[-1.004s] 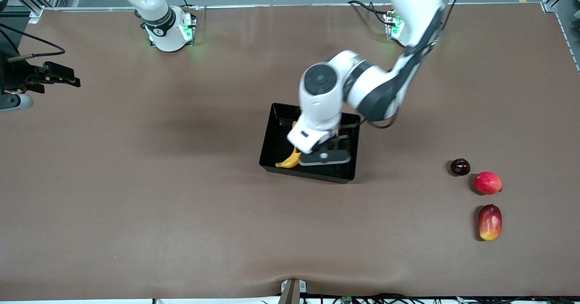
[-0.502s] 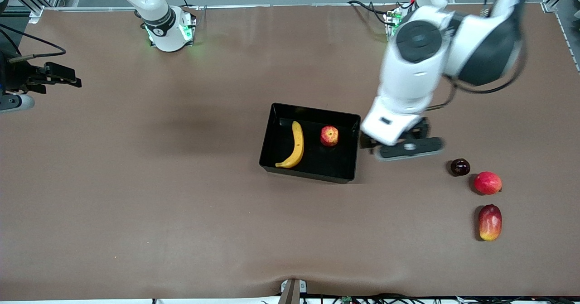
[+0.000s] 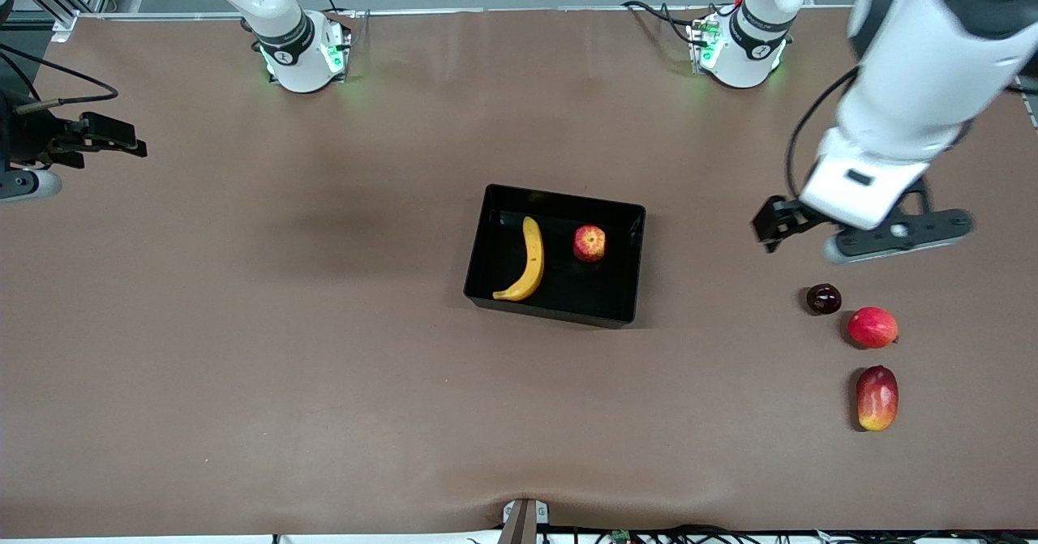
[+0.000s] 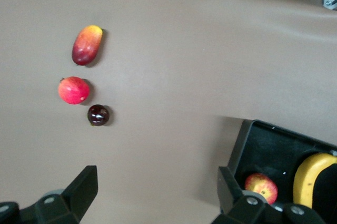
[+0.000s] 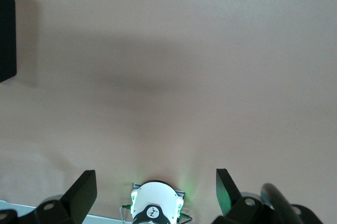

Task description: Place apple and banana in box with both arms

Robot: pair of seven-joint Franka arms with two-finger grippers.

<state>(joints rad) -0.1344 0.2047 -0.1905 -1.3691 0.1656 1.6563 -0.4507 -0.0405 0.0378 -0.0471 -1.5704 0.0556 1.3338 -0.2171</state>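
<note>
The black box [image 3: 489,228] sits mid-table. The yellow banana [image 3: 529,270] and the small red apple [image 3: 589,243] lie in it, side by side and apart. My left gripper [image 3: 843,220] is open and empty in the air over bare table, between the box and the loose fruits at the left arm's end. In the left wrist view [image 4: 156,192] its jaws stand wide apart, with the box [image 4: 247,145], apple [image 4: 261,187] and banana [image 4: 316,179] at one edge. My right gripper [image 3: 122,139] is open and empty, waiting at the right arm's end of the table, and shows in the right wrist view [image 5: 155,192].
A dark plum [image 3: 823,298], a pinkish-red round fruit [image 3: 872,327] and a red-yellow mango [image 3: 877,397] lie in a row at the left arm's end. They also show in the left wrist view: plum [image 4: 98,115], round fruit [image 4: 73,90], mango [image 4: 87,45].
My left arm has swung from over the box toward its own end of the table. The apple, hidden under the hand before, lies in the box. The right arm has not moved.
</note>
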